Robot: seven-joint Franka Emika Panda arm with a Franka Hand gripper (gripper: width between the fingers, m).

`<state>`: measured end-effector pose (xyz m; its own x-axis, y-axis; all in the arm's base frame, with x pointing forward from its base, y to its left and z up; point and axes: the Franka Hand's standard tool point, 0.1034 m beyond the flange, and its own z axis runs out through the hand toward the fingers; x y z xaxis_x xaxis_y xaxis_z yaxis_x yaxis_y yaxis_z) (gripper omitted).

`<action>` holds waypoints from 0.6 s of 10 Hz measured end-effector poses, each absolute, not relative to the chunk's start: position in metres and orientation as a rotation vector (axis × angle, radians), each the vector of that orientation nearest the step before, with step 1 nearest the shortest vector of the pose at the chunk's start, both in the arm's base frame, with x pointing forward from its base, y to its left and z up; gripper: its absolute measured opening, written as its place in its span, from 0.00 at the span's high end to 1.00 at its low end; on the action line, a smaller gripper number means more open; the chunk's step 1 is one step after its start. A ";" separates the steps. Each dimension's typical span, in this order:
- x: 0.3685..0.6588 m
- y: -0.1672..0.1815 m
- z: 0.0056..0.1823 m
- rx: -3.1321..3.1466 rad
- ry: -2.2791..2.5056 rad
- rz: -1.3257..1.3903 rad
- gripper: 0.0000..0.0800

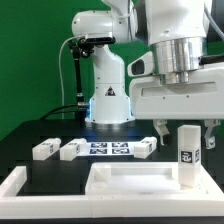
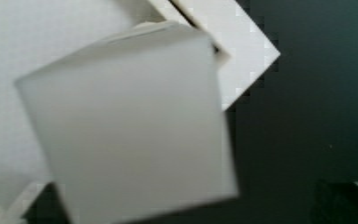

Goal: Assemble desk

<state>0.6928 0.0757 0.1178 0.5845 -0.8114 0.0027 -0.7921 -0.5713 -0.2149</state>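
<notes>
The gripper (image 1: 186, 136) hangs with its fingers (image 1: 162, 130) spread, a dark gap on each side of the upright leg (image 1: 187, 155) between them — gripping nothing. That leg stands on the desk slab (image 1: 125, 180) at its corner on the exterior view's right. The slab lies along the table's near edge, inside the white frame (image 1: 18, 184). Mid-table, three loose legs (image 1: 45, 148) flank the marker board (image 1: 105, 150) — bare black surface separates them from the slab.

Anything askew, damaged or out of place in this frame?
Nothing stands out. One leg stands upright at the slab's corner, inside the open gripper. Three legs lie loose beside the marker board. The wrist view is too blurred to help.
</notes>
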 end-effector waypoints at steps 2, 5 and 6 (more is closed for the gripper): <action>0.692 0.079 0.116 -2.653 1.293 -0.149 0.19; 0.689 0.091 0.118 -2.989 0.520 -0.149 0.19; 0.693 0.091 0.122 -3.002 0.409 -0.209 0.19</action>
<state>0.6925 0.0914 0.1221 0.9544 -0.2725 0.1216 -0.2582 -0.9584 -0.1214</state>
